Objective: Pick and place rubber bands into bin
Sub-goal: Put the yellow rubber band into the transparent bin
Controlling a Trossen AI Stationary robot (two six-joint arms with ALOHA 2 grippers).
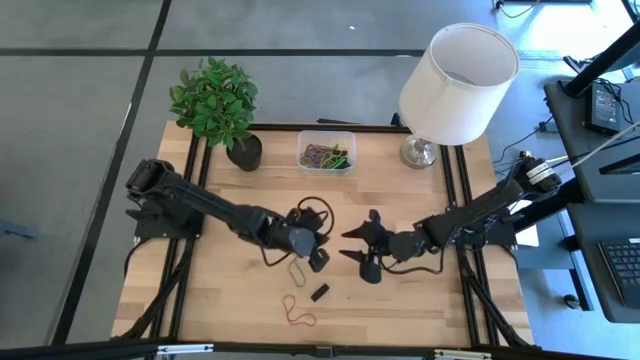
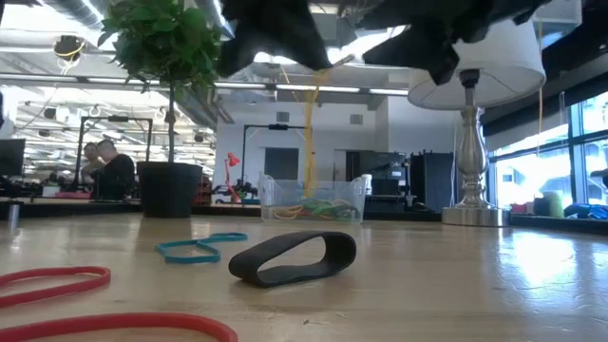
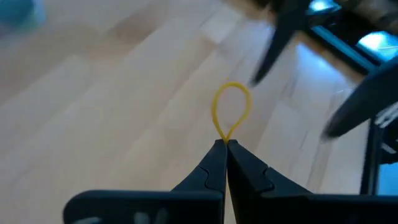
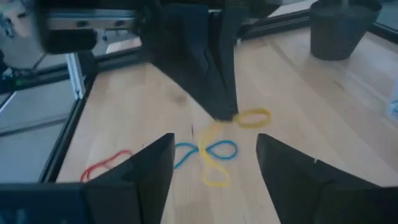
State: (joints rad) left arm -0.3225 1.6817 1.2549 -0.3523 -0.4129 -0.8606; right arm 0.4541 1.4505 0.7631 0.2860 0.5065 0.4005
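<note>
My left gripper (image 1: 318, 260) is over the middle of the table, shut on a yellow rubber band (image 3: 231, 111). In the low view the yellow band (image 2: 309, 123) hangs down from it. My right gripper (image 1: 360, 247) waits just to the right, open, its fingers (image 4: 149, 174) facing the left gripper (image 4: 225, 115). A black band (image 2: 294, 256), a blue band (image 2: 199, 248) and a red band (image 2: 57, 280) lie flat on the wood. The clear bin (image 1: 326, 152) stands at the far edge and holds several bands. My left gripper pinches the yellow band between its two shut fingertips (image 3: 219, 155), coming from above and slanting down. A small loop (image 4: 252, 117) sticks out beyond the tips. The longer part (image 4: 211, 158) hangs slack below the fingers, above the table.
A black plant pot (image 1: 244, 152) stands left of the bin and a lamp base (image 1: 418, 152) right of it. The lamp shade (image 1: 458, 82) overhangs the far right corner. Bare wood lies along the near edge (image 1: 420, 310).
</note>
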